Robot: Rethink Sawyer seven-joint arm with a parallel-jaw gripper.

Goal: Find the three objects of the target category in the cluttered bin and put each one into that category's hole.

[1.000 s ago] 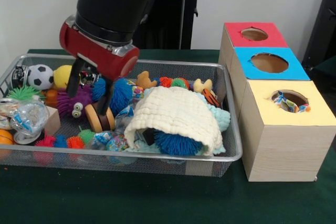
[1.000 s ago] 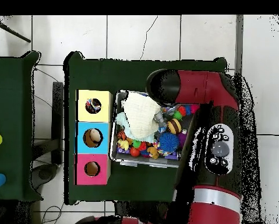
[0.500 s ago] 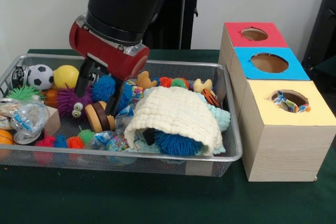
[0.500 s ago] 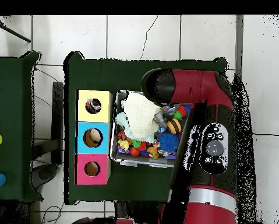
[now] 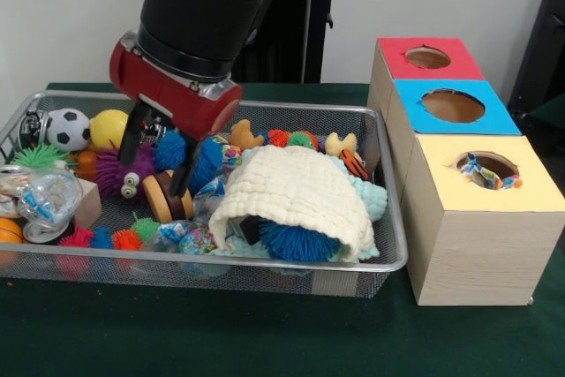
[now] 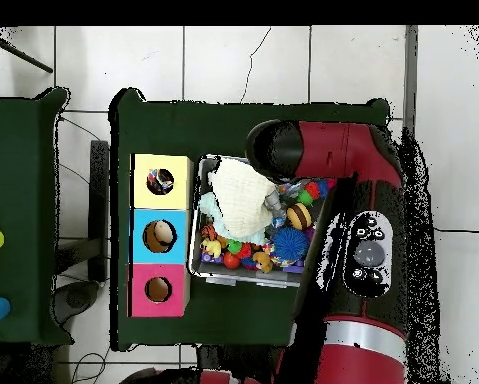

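The wire mesh bin (image 5: 265,267) is full of toys; it also shows in the overhead view (image 6: 245,282). My gripper (image 5: 157,160) hangs open over the bin's left middle, one finger in front of a blue spiky ball (image 5: 177,149), the other by a purple toy, holding nothing. A printed fabric piece (image 5: 487,174) sticks out of the round hole (image 5: 481,160) of the yellow-faced box (image 5: 494,236), seen too in the overhead view (image 6: 161,181). Another bright printed piece (image 5: 187,237) lies at the bin's front, partly under the cream waffle cloth (image 5: 296,193). In the overhead view the arm hides the gripper.
A mint cloth (image 5: 372,197) lies beside the cream one. A purple spiky toy (image 5: 124,174), a wooden wheel (image 5: 163,197), a soccer ball (image 5: 66,128) and a yellow ball (image 5: 108,126) crowd the bin's left. The blue-faced box (image 5: 452,108) and red-faced box (image 5: 427,59) stand behind the yellow one.
The gripper shifted a little right, then came back slightly to the left. It stayed open and took nothing. The toys and cloths have not moved.
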